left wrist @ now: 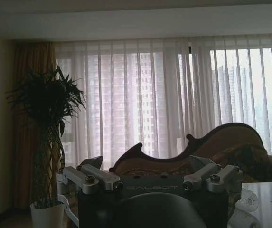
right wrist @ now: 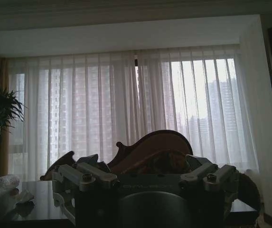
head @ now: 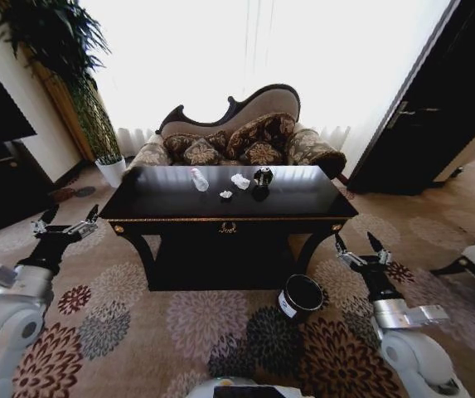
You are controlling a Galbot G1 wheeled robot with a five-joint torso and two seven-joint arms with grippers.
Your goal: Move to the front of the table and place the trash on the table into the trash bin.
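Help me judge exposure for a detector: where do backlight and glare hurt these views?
Head view: the window blows out white, and the table top mirrors that glare around the trash. Left wrist view: curtains backlight the plant into silhouette, left hand dim. Right wrist view: same backlight, right hand dark.

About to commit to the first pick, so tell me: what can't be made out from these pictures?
- Head view: inside of the trash bin is dark; its contents can't be told.
- Head view: the black wad and the smaller paper wad are too small to tell shape.
- Left wrist view: the bottle is partly hidden behind the left claw.
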